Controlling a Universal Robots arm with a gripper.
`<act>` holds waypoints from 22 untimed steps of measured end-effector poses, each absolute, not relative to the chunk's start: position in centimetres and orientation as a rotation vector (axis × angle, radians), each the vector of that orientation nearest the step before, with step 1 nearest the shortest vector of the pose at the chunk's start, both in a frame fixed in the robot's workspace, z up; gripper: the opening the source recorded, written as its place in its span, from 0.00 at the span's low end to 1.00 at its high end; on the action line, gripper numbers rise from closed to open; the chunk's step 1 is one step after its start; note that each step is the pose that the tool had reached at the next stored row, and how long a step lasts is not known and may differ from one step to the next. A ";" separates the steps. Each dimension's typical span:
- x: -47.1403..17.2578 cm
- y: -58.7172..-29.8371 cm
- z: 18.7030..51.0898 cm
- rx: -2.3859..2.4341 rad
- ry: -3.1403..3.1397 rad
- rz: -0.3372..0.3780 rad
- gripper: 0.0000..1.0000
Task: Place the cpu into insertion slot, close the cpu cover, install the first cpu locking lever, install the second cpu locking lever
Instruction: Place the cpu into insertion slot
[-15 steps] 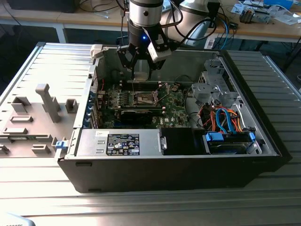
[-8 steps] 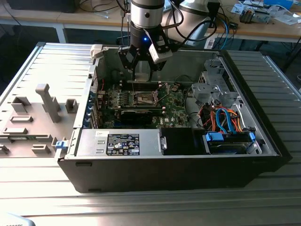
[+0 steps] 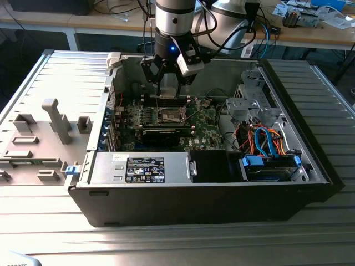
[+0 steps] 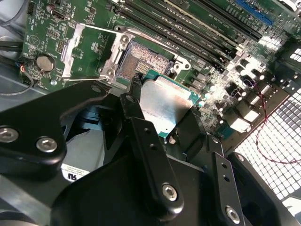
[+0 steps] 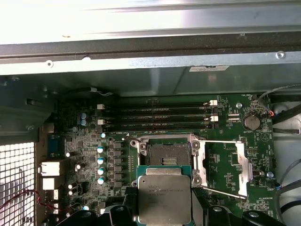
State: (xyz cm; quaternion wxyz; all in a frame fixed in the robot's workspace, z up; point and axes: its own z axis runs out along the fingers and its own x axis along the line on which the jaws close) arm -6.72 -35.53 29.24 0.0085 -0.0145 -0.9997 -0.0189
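My gripper [image 3: 167, 93] hangs inside the open computer case, shut on the cpu [image 5: 164, 195], a flat square chip with a silvery top. In both wrist views the black fingers [image 4: 134, 101] clamp its two opposite edges. The cpu [image 4: 164, 106] is held level a little above the green board, just beside the insertion slot [image 5: 168, 153], a dark square recess in a metal frame. The insertion slot [image 4: 146, 61] is bare. The cpu cover [image 5: 242, 167] is swung open to one side of the slot, with two thin wire levers [image 5: 218, 141] lifted alongside it. In the exterior view the slot [image 3: 171, 115] lies below the gripper.
Memory slots [image 5: 160, 117] run along the far side of the socket. The case's metal wall [image 5: 141, 70] rises close behind them. A long black card [image 3: 161, 134], a power supply [image 3: 144, 166] and a drive cage with blue and orange cables [image 3: 266, 138] fill the case. Grey fixtures [image 3: 52, 124] stand outside.
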 end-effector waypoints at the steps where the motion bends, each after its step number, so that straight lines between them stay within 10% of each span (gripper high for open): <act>1: -6.7 -35.5 29.2 -0.045 -3.124 -0.059 0.54; 22: -6.6 -35.5 28.3 -0.045 -3.124 -0.058 0.54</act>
